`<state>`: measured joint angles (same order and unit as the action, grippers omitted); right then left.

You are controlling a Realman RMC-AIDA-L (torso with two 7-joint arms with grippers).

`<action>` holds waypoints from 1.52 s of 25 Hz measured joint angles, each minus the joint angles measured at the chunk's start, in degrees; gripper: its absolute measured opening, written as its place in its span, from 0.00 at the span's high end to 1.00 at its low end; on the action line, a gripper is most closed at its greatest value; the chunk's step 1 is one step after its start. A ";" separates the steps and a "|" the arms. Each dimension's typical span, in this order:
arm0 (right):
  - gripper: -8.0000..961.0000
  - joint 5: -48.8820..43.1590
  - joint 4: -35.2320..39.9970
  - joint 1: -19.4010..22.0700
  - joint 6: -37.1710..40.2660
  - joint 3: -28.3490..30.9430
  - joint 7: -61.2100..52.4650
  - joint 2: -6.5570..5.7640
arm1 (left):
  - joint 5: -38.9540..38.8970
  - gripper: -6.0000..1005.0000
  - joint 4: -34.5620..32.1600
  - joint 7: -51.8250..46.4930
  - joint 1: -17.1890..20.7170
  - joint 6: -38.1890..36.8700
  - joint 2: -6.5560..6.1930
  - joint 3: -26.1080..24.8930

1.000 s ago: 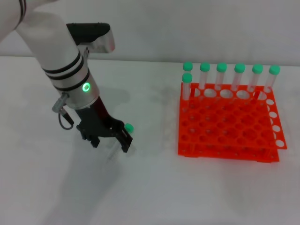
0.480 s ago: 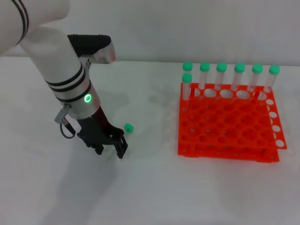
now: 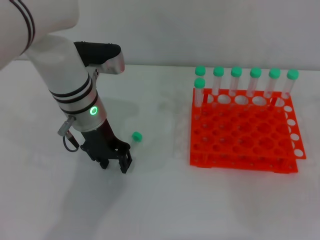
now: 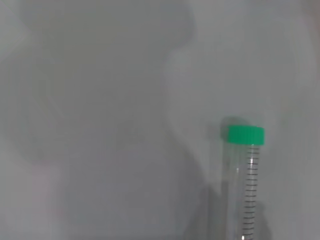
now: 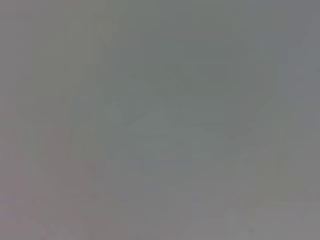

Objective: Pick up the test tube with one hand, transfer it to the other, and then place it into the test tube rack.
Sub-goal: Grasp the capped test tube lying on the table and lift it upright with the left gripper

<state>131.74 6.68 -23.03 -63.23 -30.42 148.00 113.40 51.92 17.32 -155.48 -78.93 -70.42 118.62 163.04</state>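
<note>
A: What is the largest thing shown?
B: The white table, which fills the head view from front to back.

A: And next in size?
B: The left arm, thick and white with black rings and a green light, reaching down from the upper left. Then the test tube rack, orange-red and two-tiered, standing on the right of the table with a grid of round holes. Seven capped tubes stand upright in it: six along the far row and one just in front of the leftmost.

A: Where is the left gripper?
B: The left gripper hangs low over the table, left of centre and well apart from the rack, fingers pointing down.

A: What does it hold, and how far apart are its fingers?
B: The head view does not settle either point; the black fingers look about half open, but whether they touch the tube cannot be told.

A: Where is the test tube?
B: The test tube lies on the table. Its green cap shows just beyond and to the right of the gripper. The left wrist view shows the clear graduated body running from the cap toward the camera.

A: And the right gripper?
B: It appears in no view; the right wrist view shows only a blank grey field.
</note>
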 joint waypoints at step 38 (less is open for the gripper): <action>0.09 0.53 0.09 0.01 0.25 0.62 0.19 0.08 | -18.45 0.79 0.28 9.81 1.48 18.24 -1.90 0.00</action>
<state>132.27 6.77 -23.02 -62.98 -29.80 148.19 113.48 33.47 17.60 -145.67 -77.44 -52.18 116.72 163.04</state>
